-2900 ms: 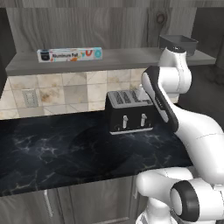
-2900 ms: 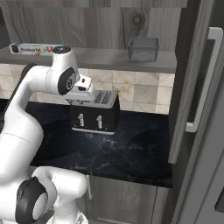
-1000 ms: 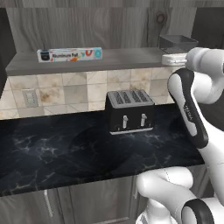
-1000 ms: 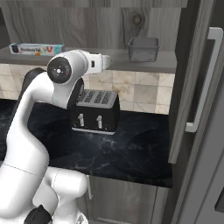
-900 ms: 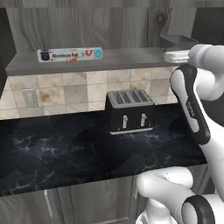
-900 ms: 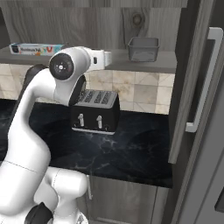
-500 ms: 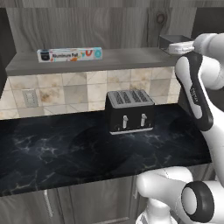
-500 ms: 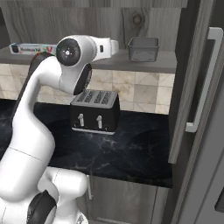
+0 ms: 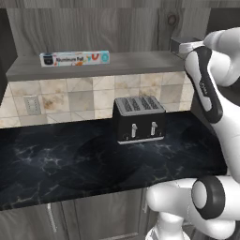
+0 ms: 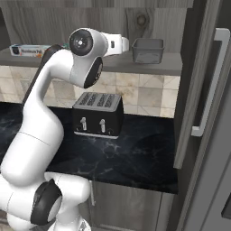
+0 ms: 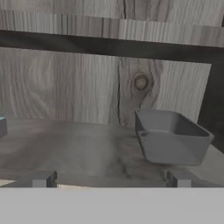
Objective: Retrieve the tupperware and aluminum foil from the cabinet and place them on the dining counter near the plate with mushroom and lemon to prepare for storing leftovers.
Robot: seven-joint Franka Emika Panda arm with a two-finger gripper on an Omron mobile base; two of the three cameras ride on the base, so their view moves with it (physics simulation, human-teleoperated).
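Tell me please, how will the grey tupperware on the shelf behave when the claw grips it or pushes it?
The tupperware looks empty and thin-walled, so it is probably light and may slide on the smooth shelf board if nudged. Its thin walls could flex under a squeeze. It sits flat and low, so tipping seems unlikely. The claw is open, not yet touching it.

a narrow black marble worktop runs across the middle of both base views. behind it the wall is covered with beige tiles, and a grey wall socket sits at the left in the left base view. a black toaster stands on the worktop against the tiles. below, at the bottom of the frame, are low grey cupboards. the light is soft and even.
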